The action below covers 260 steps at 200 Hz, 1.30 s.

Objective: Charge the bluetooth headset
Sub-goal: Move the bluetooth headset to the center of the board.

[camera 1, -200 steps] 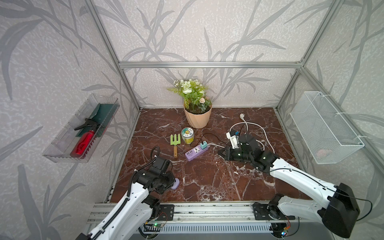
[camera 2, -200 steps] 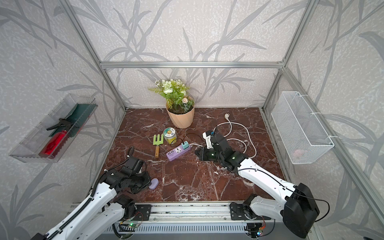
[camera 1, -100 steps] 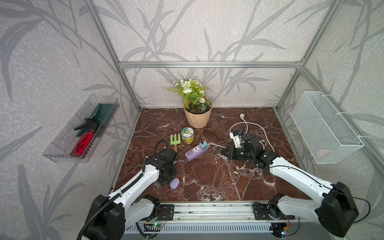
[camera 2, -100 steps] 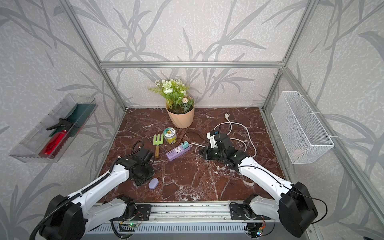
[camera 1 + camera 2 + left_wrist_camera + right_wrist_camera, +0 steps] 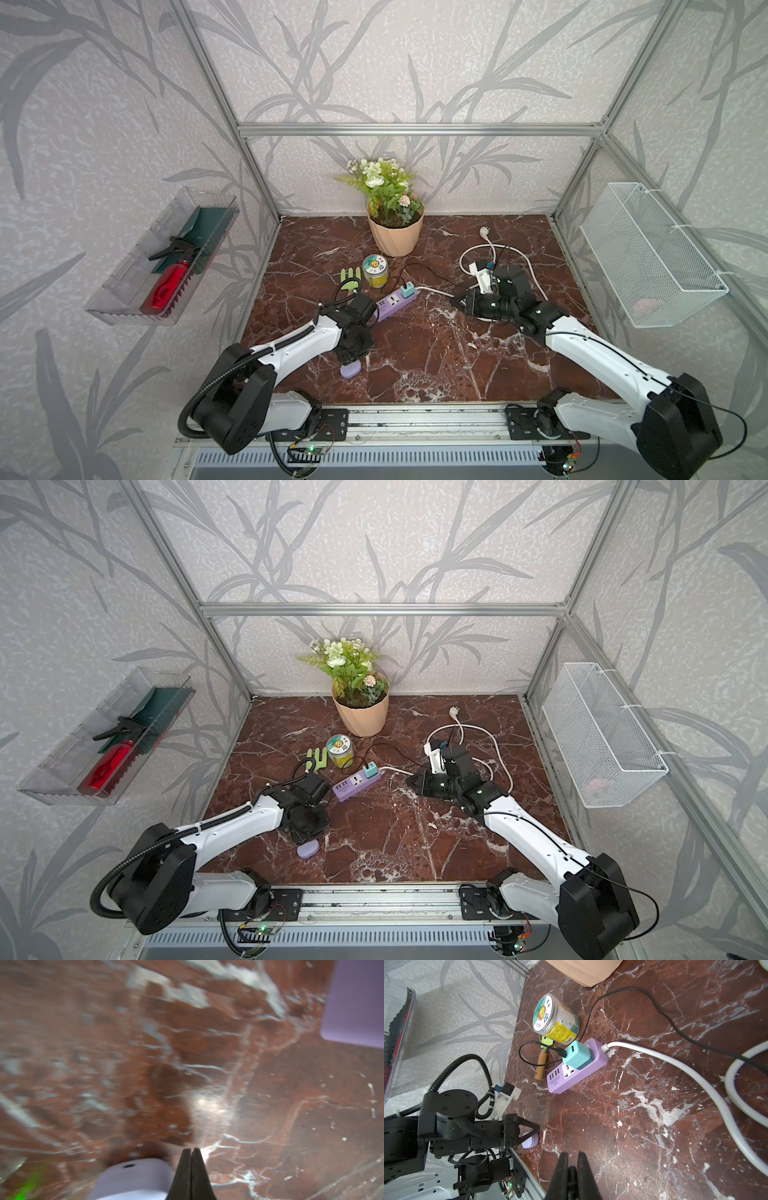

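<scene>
A: Where's the lavender oval plastic headset case (image 5: 351, 369)?
B: Flat on the brown marble desk (image 5: 436, 365), near-left, just short of the near edge. The left tool (image 5: 192, 1150) hangs right beside it, jaws pressed together, empty. Can't tell if it's touching.
A: And the right tool (image 5: 572, 1155)?
B: Well above the desk, mid-right. Jaws almost pressed together; can't tell whether anything is pinched.
A: So the step in hand is the pick?
B: My read, yes. Spread the left jaws first, centre over the case, pinch across its short sides. The smooth shell likely slips, so square up and go low.
A: Don't shove it nearward.
B: Agreed. The aluminium rail (image 5: 415, 419) sits just past the near edge, and the left wall is close. Open room is toward the middle, between the case and the long purple power strip (image 5: 392, 305). The teal cube charger (image 5: 576, 1055) is plugged in at the strip's far end, with the thin black cable (image 5: 560, 1051) looping off it. The thick white cord (image 5: 620, 1044) trails right; stay clear of it.
</scene>
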Motion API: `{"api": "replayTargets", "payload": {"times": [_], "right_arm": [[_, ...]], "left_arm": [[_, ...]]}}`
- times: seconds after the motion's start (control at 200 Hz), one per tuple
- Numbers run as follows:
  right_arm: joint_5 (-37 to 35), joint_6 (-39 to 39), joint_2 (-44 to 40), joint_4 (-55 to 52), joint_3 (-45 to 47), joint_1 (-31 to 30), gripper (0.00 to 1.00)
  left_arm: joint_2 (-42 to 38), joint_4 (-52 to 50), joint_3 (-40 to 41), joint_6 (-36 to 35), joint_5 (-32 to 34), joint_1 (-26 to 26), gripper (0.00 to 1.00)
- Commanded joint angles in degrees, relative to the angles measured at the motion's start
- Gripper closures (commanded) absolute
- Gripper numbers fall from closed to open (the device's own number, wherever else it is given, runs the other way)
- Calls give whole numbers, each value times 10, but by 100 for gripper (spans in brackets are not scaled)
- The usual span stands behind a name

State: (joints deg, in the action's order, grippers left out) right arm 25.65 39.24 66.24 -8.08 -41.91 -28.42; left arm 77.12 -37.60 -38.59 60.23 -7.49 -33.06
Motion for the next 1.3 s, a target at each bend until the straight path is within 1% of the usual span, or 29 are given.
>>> {"api": "replayTargets", "payload": {"times": [0.0,0.07,0.155,0.205,0.255,0.35,0.465,0.535,0.625,0.691,0.816,0.931,0.996,1.136,1.216,1.296], "right_arm": [[8,-6,-2,11,3,4,100],[10,-5,3,13,2,4,100],[11,-5,8,19,1,4,100],[12,-5,12,23,1,6,100],[15,-5,18,26,0,5,100],[22,-5,28,32,-2,5,100],[30,-4,39,35,-7,5,100],[36,-6,43,34,-11,5,100],[38,-8,44,34,-13,5,100],[34,-7,41,33,-10,5,100],[28,-13,33,25,-6,6,100],[26,-18,29,19,-4,13,100],[27,-21,33,17,-4,17,100],[39,-16,51,31,-8,21,100],[43,-13,60,39,-8,22,100],[45,-11,64,44,-5,22,100]], "left_arm": [[27,61,-54,4,-25,-31,100],[36,52,-99,-13,-35,-52,100],[9,-18,-126,-11,1,-66,100],[-26,-64,-115,12,23,-65,100],[-67,-81,-89,35,32,-65,100],[-137,-99,-38,82,22,-66,100],[-183,-148,-7,116,27,-77,100],[-194,-177,2,129,34,-81,100],[-182,-226,2,138,50,-81,100],[-152,-251,-3,138,61,-81,100],[-83,-254,-8,133,71,-79,100],[-28,-237,-7,128,48,-80,100],[-30,-226,-2,128,45,-80,100],[-27,-229,3,131,64,-73,100],[-20,-228,4,118,67,-62,100],[-18,-232,4,103,80,-38,100]]}}
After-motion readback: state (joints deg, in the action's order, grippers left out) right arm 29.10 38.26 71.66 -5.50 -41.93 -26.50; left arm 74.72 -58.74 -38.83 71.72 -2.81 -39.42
